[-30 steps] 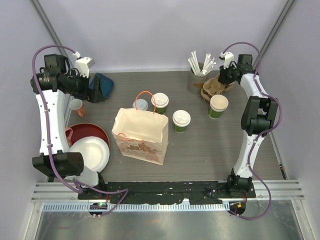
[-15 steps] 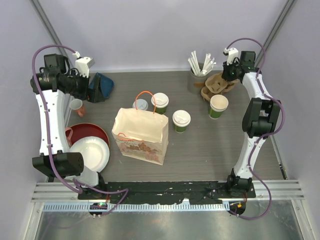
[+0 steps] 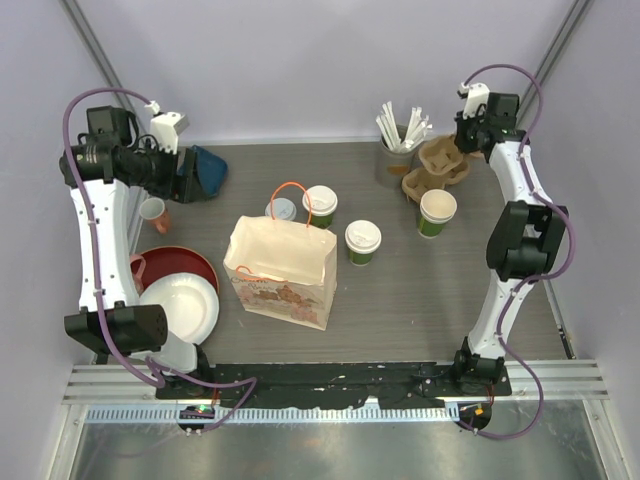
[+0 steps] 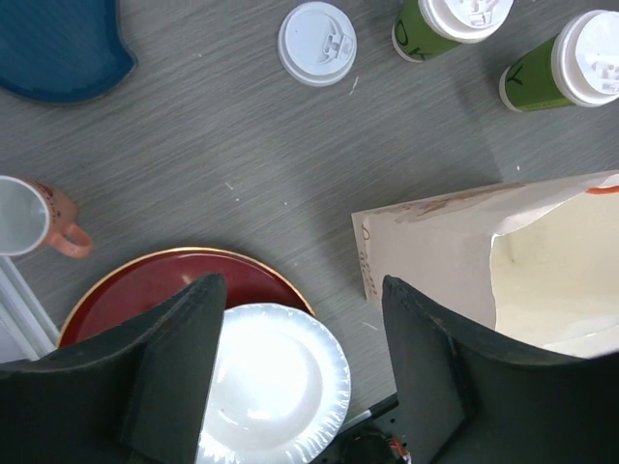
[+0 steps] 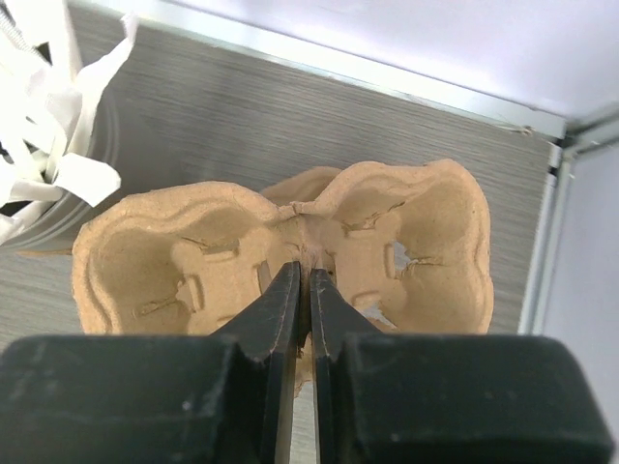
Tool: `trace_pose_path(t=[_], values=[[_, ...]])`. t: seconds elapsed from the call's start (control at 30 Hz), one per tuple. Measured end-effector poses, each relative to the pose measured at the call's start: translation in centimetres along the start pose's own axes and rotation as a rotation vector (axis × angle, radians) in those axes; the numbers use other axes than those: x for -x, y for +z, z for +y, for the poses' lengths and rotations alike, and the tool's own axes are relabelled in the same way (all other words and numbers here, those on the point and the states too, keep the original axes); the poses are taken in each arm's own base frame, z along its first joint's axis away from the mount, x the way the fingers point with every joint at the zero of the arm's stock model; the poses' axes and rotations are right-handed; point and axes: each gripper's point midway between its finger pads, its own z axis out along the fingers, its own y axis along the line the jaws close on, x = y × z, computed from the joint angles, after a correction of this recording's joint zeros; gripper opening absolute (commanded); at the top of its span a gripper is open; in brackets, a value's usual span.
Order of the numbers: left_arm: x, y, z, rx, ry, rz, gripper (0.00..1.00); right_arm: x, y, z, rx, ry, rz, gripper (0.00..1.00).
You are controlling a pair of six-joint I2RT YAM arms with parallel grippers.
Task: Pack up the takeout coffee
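Observation:
A brown paper bag (image 3: 280,270) stands open mid-table; it also shows in the left wrist view (image 4: 503,261). Two lidded green coffee cups (image 3: 320,205) (image 3: 362,242) stand behind and beside it. A third cup (image 3: 437,212) stands uncovered at the right. A loose white lid (image 3: 281,210) lies by the bag's handle. My right gripper (image 5: 309,275) is shut on the middle ridge of a cardboard cup carrier (image 5: 280,242) and holds it above the table at the back right (image 3: 445,155). My left gripper (image 4: 300,290) is open and empty, high over the left side.
Another cardboard carrier (image 3: 418,183) lies under the held one. A cup of wrapped straws (image 3: 400,130) stands at the back. A white plate (image 4: 276,387) on a red plate (image 4: 145,290), a pink mug (image 4: 39,217) and a blue object (image 4: 63,43) are at the left.
My right gripper has lifted the cup carrier up and toward the back right corner. The left arm has barely moved.

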Motion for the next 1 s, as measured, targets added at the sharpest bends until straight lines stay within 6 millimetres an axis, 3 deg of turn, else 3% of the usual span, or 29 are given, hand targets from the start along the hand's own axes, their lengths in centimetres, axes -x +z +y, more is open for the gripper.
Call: trace_pose_path(t=[0.1,0.2,0.3,0.43,0.6,0.77,1.0], values=[[1.1,-0.6,-0.6,0.000,0.034,-0.028,0.71,0.8,-1.5,-1.1,-0.072,0.042,-0.005,0.01],[2.9,-1.4,-2.0,-0.011,0.101,-0.076,0.75,2.3,-4.2,-2.0,-0.144,0.081,-0.034,0.01],[4.2,-1.1,-4.9,-0.071,0.220,-0.100,0.79,5.0,-8.3,-2.6,-0.212,0.111,-0.102,0.01],[4.5,0.6,-8.2,-0.185,0.401,-0.089,0.83,8.6,-14.0,-2.7,-0.265,0.127,-0.209,0.01],[4.7,2.0,-9.8,-0.255,0.608,-0.095,0.87,11.7,-20.0,-2.0,-0.291,0.130,-0.316,0.01],[3.3,3.5,-11.9,-0.330,0.773,-0.067,0.88,12.7,-23.3,-0.6,-0.270,0.143,-0.358,0.01],[0.6,6.4,-12.8,-0.400,0.837,0.035,0.80,13.8,-25.4,2.4,-0.208,0.129,-0.392,0.01]])
